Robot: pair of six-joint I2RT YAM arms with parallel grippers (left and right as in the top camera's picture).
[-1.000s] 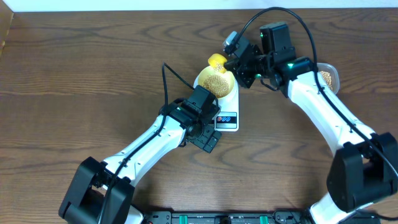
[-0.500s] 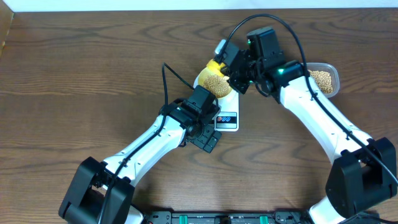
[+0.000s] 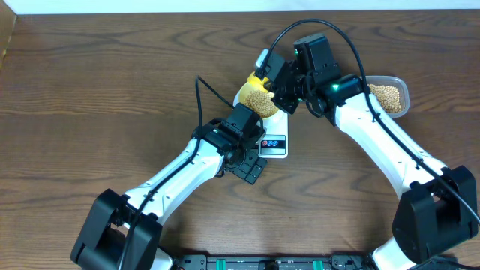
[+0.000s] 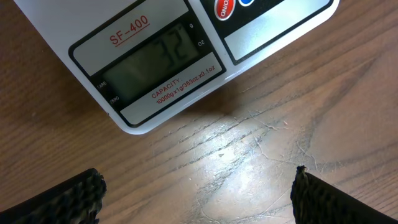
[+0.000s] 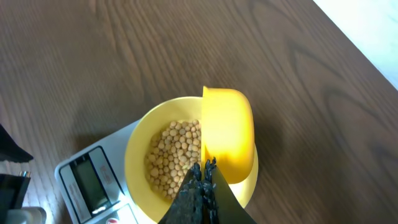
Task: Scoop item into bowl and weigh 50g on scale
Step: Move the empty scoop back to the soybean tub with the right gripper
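Note:
The pale yellow bowl (image 3: 247, 94) (image 5: 140, 186) sits on the white scale (image 3: 276, 129) (image 5: 87, 180) and holds a layer of beige beans (image 3: 262, 101) (image 5: 168, 155). My right gripper (image 3: 276, 84) (image 5: 207, 168) is shut on the handle of a small yellow scoop (image 3: 259, 77) (image 5: 229, 134), which is tipped on its side over the bowl's far half. My left gripper (image 3: 251, 169) (image 4: 199, 199) stands open over bare wood just in front of the scale (image 4: 155, 56), with nothing between its fingers (image 4: 68, 199). The display shows faint digits.
A clear plastic tub (image 3: 401, 94) with more beans (image 3: 386, 96) stands to the right of the scale, beyond my right forearm. A black cable (image 3: 214, 94) runs across the wood left of the bowl. The table's back edge is near the top.
My right arm has shifted a little left, bringing the scoop further over the bowl and uncovering the tub. The left arm has not moved.

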